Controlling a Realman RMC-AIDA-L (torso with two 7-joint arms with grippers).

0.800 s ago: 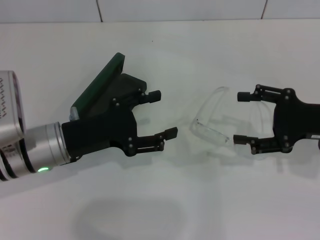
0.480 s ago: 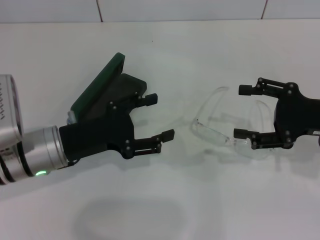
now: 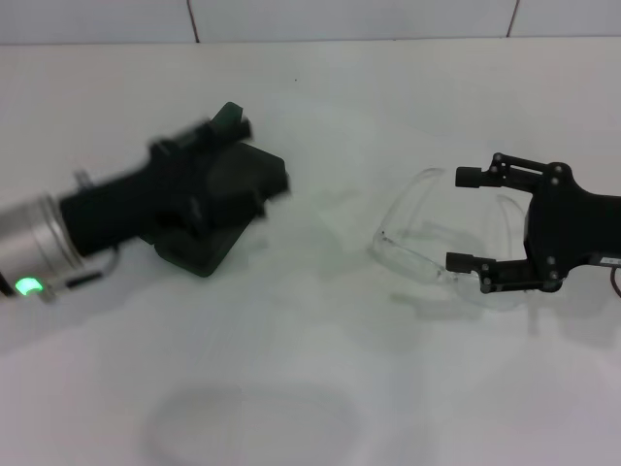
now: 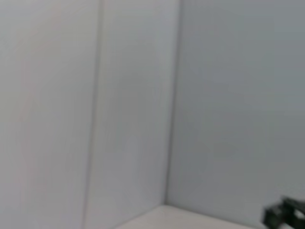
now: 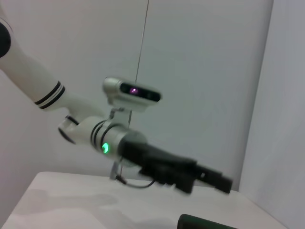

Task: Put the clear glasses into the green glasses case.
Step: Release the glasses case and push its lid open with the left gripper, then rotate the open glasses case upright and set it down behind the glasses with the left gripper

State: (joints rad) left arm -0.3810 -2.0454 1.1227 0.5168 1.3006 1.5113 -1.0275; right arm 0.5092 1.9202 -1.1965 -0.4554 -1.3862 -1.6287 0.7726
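The glasses [image 3: 427, 243] lie on the white table [image 3: 310, 388], right of the middle. The right gripper [image 3: 464, 219] is well above their right end, fingers spread, not yet around the frame. It should close gently on the frame, as clear plastic slips easily. The case [image 3: 218, 209] is on the left, under the blurred left gripper [image 3: 209, 146]; I cannot tell its fingers.

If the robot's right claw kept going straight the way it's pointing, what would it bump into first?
Most likely the left gripper. The right gripper is open and points toward the robot's left, with the glasses lying well below its fingertips. Its exact height above the table is hard to judge.
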